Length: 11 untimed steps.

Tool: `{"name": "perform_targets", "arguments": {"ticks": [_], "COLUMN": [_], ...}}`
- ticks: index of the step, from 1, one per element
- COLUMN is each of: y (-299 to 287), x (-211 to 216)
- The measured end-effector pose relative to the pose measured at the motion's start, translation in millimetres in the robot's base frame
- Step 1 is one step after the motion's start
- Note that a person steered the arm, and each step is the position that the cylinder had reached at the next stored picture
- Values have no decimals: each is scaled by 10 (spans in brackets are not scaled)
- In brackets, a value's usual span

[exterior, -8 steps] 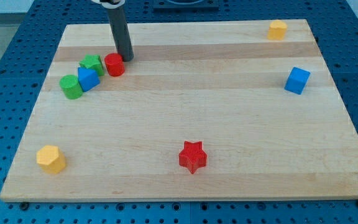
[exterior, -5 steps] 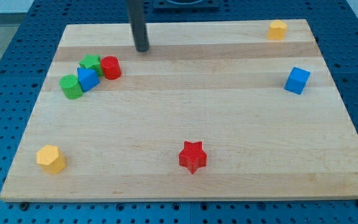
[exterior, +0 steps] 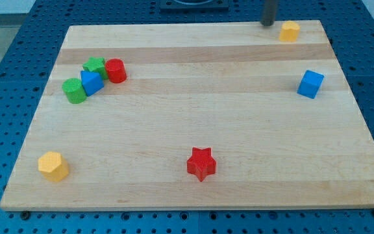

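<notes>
My tip [exterior: 267, 24] stands at the board's top edge on the view's right, just left of a small yellow block [exterior: 290, 30], with a narrow gap between them. Far off at the upper left sits a tight cluster: a red cylinder [exterior: 115, 70], a green star-like block [exterior: 95, 65], a blue block [exterior: 91, 82] and a green cylinder [exterior: 74, 90], each touching its neighbour. Only the lowest part of the rod shows below the frame's top.
A blue cube [exterior: 311, 84] lies near the right edge of the wooden board [exterior: 193, 117]. A red star [exterior: 201, 163] sits at the lower middle. A yellow hexagonal block [exterior: 53, 166] is at the lower left corner.
My tip has left the red cylinder, staying low and going far to the right along the top edge, ending beside the yellow block. The red cylinder was nudged slightly left earlier; now still.
</notes>
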<state>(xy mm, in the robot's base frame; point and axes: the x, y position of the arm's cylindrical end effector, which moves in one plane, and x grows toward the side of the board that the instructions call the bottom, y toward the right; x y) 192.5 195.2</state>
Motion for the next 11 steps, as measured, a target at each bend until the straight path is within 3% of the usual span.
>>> {"name": "perform_targets", "arguments": {"ticks": [2,5,11], "y": [374,250,-1203], "x": [200,744,1056]}}
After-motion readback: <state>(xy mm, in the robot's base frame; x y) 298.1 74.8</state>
